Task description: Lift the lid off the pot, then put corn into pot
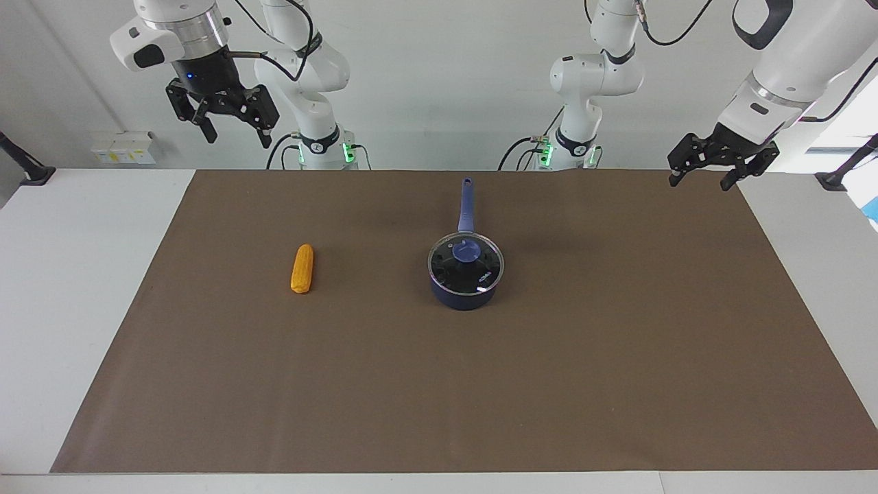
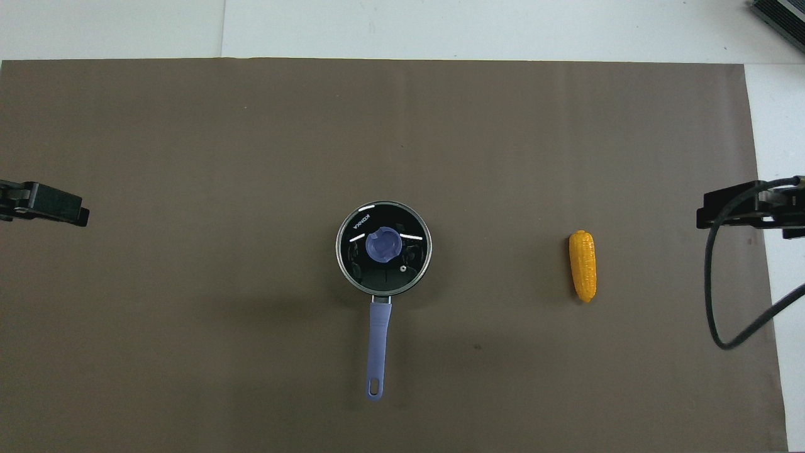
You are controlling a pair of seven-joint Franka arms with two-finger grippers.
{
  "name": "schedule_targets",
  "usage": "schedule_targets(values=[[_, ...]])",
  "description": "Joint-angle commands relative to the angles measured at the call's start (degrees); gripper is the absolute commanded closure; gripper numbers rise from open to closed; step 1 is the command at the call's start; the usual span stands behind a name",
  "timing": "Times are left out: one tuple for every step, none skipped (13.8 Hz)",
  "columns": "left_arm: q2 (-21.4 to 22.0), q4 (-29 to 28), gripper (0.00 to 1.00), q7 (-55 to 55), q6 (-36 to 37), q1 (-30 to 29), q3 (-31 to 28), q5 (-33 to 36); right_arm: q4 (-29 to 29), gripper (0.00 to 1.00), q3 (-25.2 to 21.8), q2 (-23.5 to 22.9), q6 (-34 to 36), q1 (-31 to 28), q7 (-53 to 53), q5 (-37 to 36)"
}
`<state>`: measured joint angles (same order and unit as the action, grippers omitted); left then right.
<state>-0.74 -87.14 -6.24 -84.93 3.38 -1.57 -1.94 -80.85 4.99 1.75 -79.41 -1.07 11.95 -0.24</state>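
Right gripper [image 1: 233, 134], fingers spread, empty, hangs raised over the brown mat's [image 1: 617, 384] right-arm end. One corn [image 1: 302, 268] lies on open mat. One pot [image 1: 466, 285], one lid [image 1: 466, 259] seated on it, stands mid-mat. Left gripper [image 1: 704, 177], spread, empty, hangs over the mat's other edge.

left claw [image 1: 706, 175] raised, open, right claw [image 1: 236, 134] likewise
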Motion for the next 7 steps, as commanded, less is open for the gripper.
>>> schedule_targets(values=[[0.74, -0.83, 0.0, -0.71, 0.64, 0.13, -0.1, 0.62, -1.06, 0.0, 0.64, 0.71, -1.53, -0.51, 1.49, 1.03], [0.74, -0.84, 0.0, -0.36, 0.64, 0.22, -0.1, 0.53, -1.24, 0.0, 0.64, 0.8, -1.62, -0.51, 1.49, 1.03], [0.74, -0.84, 0.0, -0.62, 0.73, 0.31, -0.1, 0.53, -1.33, 0.0, 0.64, 0.89, -1.62, -0.51, 1.49, 1.03], [0.83, -0.84, 0.0, -0.7, 0.91, 0.4, -0.1, 0.53, -1.33, 0.0, 0.64, 0.89, -1.54, -0.51, 1.49, 1.03], [0.83, -0.92, 0.0, -0.79, 1.0, 0.49, -0.1, 0.44, -1.33, 0.0, 0.64, 0.89, -1.53, -0.51, 1.41, 1.03], [0.83, -1.01, 0.0, -0.79, 0.82, 0.57, -0.02, 0.44, -1.33, 0.0, 0.55, 0.89, -1.45, -0.51, 1.41, 1.03], [0.92, -1.27, 0.0, -0.79, 0.73, 0.58, -0.02, 0.44, -1.33, 0.0, 0.55, 0.89, -1.45, -0.6, 1.23, 1.03]])
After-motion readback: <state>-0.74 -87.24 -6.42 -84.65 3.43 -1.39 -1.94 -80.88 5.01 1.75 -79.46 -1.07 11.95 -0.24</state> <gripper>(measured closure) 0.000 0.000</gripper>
